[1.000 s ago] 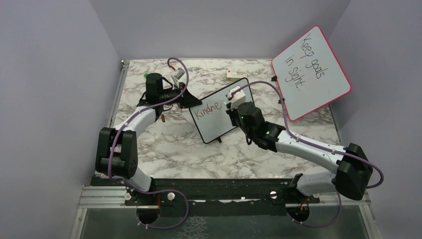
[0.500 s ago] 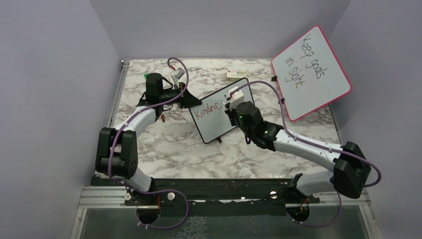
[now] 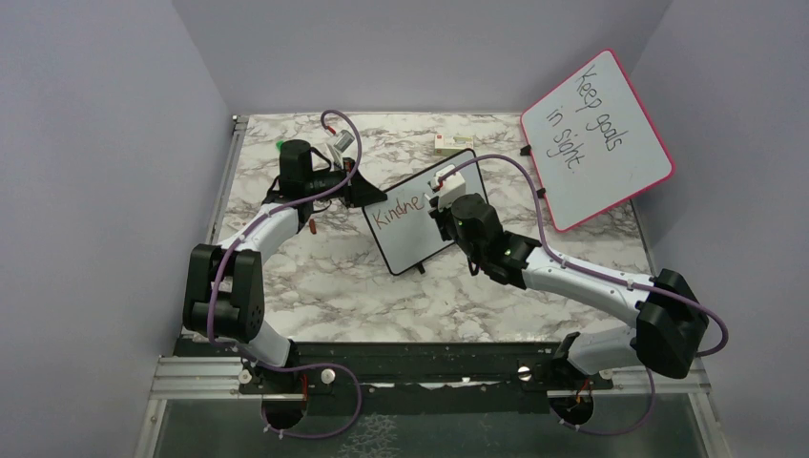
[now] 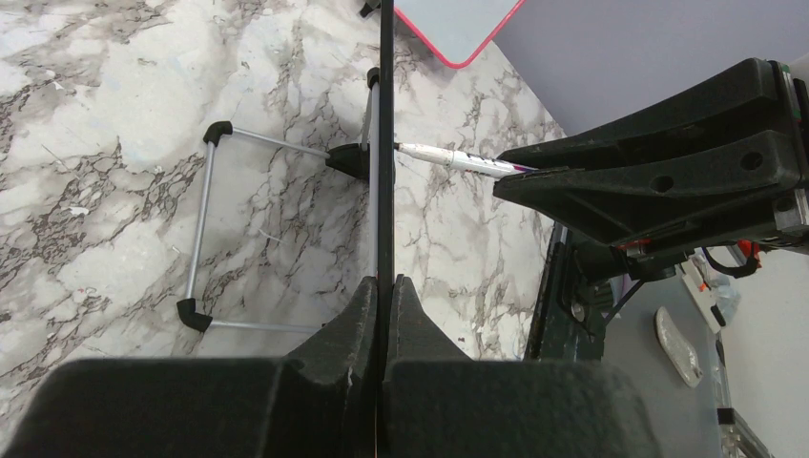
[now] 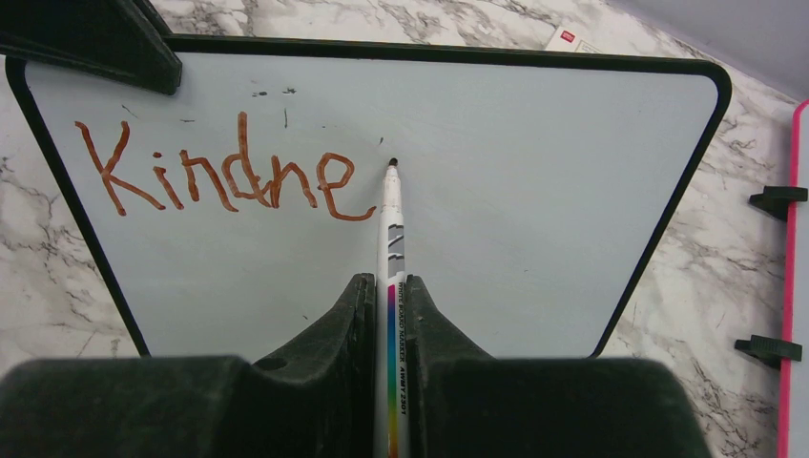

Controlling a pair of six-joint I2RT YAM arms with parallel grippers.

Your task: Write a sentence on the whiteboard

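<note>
- Small rectangular whiteboard [image 3: 420,212] with a thin black frame and rounded corners: stands near the middle of the grey-veined marble tabletop [image 3: 324,277], turned at an angle to its edges. It sits between the two arms.
- In the left wrist view the whiteboard [image 4: 385,143] shows edge-on, nearly upright, with a thin wire stand with black corner feet [image 4: 205,229] behind it on the tabletop.
- Sentence [image 5: 229,176]: red-brown handwritten letters reading "Kindne", in one line across the upper left of the board face [image 5: 534,191]. The rest of the face is blank apart from a few small dark specks.
- Left tool [image 4: 383,305]: jaws pinched tight on the edge of the whiteboard. In the top view it [image 3: 367,194] sits at the board's far left corner.
- Right tool [image 5: 389,305]: jaws closed on a slim white marker with a rainbow stripe [image 5: 391,248], which points straight out at the board.
- Marker tip: just right of the final "e". In the left wrist view the marker [image 4: 458,160] meets the board face.
- Larger pink-framed whiteboard [image 3: 596,138], with "Keep goals in sight" in black: stands at the far right, well apart from the small board.
- Small white box with a red mark [image 3: 448,144]: lies on the tabletop just behind the small board.
</note>
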